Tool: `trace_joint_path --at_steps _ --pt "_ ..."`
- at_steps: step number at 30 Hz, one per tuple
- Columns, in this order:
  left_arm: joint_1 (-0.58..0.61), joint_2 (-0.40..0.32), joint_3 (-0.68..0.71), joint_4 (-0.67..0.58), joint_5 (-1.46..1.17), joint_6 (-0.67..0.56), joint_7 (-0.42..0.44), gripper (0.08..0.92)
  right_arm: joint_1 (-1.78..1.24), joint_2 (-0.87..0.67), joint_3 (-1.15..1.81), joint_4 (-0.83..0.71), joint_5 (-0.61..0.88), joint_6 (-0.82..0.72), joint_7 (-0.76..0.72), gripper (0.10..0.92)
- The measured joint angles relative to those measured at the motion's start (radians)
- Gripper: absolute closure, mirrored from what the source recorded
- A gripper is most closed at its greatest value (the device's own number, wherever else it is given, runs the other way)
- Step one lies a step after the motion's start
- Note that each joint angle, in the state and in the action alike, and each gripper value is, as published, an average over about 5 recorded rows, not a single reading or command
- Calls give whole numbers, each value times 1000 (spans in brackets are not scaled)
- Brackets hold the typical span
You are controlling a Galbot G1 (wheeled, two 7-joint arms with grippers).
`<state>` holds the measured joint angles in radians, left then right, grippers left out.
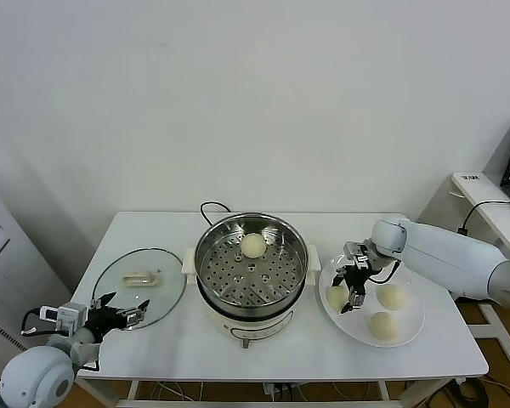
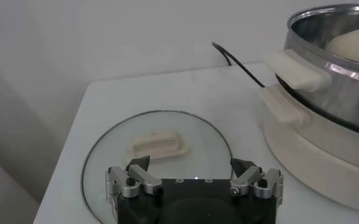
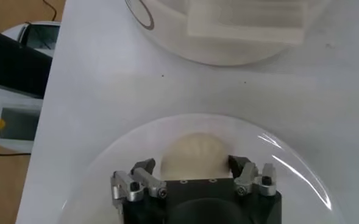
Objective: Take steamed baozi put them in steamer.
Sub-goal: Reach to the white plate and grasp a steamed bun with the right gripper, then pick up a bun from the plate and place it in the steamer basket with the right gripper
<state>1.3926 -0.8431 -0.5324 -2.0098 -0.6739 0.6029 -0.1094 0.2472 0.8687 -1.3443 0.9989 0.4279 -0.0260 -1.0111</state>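
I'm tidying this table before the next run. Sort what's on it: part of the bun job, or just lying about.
Part of the job:
- steamer, one baozi in the steamer
- three baozi on the plate
- right gripper, around the nearest plate bun
- white plate

Lying about:
- glass lid
- left gripper, open over the lid

Right arm [image 1: 459,259]: smooth white rounded shell showing a grey joint band. Right gripper [image 3: 193,172]: black body carrying silver finger brackets, dark screws and black pads. Left gripper [image 2: 194,178]: displaying matching build; white wrist block.
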Motion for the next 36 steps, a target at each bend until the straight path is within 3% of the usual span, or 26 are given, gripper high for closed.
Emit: trace_joint_path --at_steps 5,14,25,36 --pt "0 -2 -1 -2 0 1 -1 177 16 -8 -11 9 4 -2 -5 547" --pt "1 -2 -2 1 1 2 -4 177 193 -43 -109 98 76 -30 -30 550" --pt "-8 1 5 11 3 1 -4 177 496 -37 -214 242 296 -117 -40 550" --pt "-7 8 7 22 3 -6 -2 177 578 79 -220 287 533 -217 49 550"
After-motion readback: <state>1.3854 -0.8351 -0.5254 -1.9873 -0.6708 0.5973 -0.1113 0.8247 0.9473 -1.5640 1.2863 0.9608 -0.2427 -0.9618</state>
